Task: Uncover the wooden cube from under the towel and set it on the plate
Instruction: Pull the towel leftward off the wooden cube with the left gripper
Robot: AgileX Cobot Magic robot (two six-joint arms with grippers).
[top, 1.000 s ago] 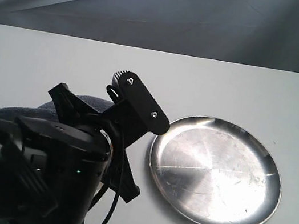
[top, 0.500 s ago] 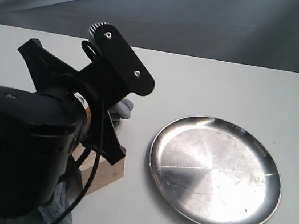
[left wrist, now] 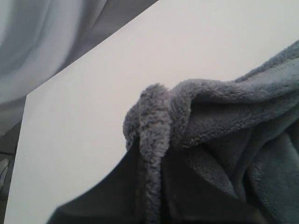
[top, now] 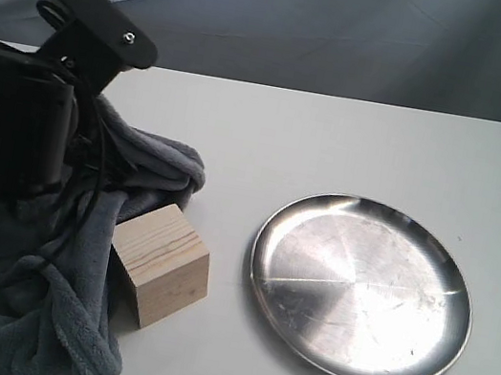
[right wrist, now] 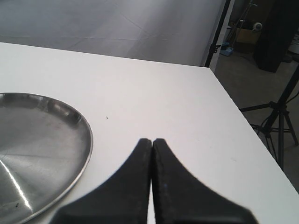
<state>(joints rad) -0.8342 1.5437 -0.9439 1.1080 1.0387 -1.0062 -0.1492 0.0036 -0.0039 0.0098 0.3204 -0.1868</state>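
**Mostly greys, one tan bit**

The towel (top: 64, 310) is fuzzy dark blue-grey, and the wooden cube (top: 162, 264) is pale tan with straight grain lines. The plate (top: 361, 290) is shiny scratched silver, the table (top: 336, 144) plain white, the right end effector (right wrist: 152, 141) black.

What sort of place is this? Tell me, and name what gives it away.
Probably a robotics lab or studio: a plain white table set before a grey cloth backdrop, a black robot arm over it, and a tripod stand on the floor beside.
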